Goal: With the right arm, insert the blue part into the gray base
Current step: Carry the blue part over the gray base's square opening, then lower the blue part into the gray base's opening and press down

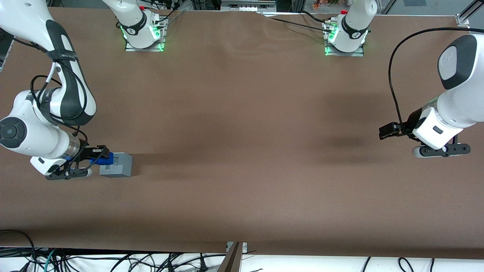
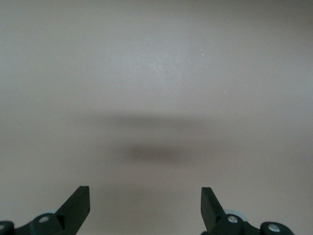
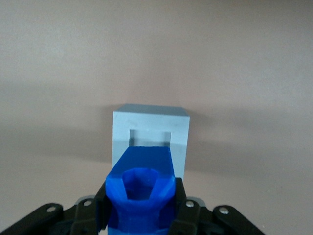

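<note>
The gray base [image 1: 117, 165] stands on the brown table toward the working arm's end, its square recess facing up. The right arm's gripper [image 1: 99, 155] is shut on the blue part [image 1: 102, 159] and holds it at the base's edge, partly over its top. In the right wrist view the blue part [image 3: 141, 191] sits clamped between the two black fingers [image 3: 101, 208], and its tip overlaps the near rim of the gray base [image 3: 149, 131] by the recess. I cannot tell whether the part touches the base.
The brown table [image 1: 242, 151] stretches wide toward the parked arm's end. Two arm bases [image 1: 143, 32] with green lights stand at the table's edge farthest from the front camera. Cables lie below the table's near edge [image 1: 113, 260].
</note>
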